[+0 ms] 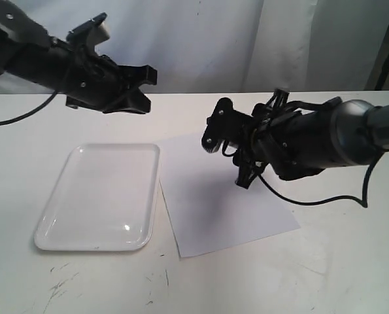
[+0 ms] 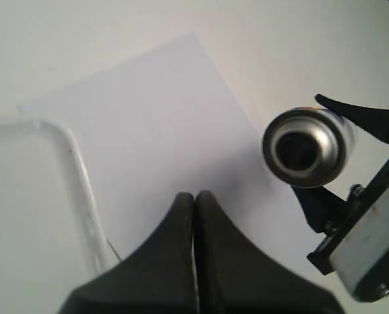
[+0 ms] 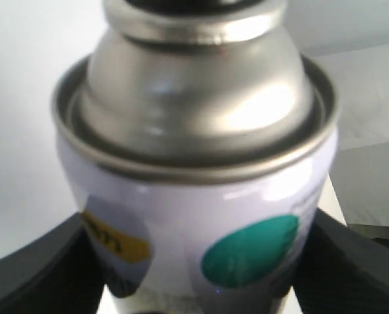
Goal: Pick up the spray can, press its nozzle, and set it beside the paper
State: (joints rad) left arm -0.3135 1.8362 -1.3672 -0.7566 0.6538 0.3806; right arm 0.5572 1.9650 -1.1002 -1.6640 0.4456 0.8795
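Pressed together and empty at the exterior view's upper left, the left gripper (image 2: 195,196) hangs well apart from the spray can (image 3: 201,222), which the right gripper (image 1: 232,152) pinches at centre right over the paper (image 1: 227,209), nozzle (image 2: 303,149) end facing those shut fingers.

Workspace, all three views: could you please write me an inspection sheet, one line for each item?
Surface: white table, scuff marks near the front edge.
Job's things: spray can held in the air; paper lying flat.
Clutter: white tray left of the paper.
Grippers: left gripper shut, holding nothing; right gripper shut on the spray can.
Cables: black cable loops over the table on the right; second cable runs on the left.
Surroundings: white curtain behind the table.
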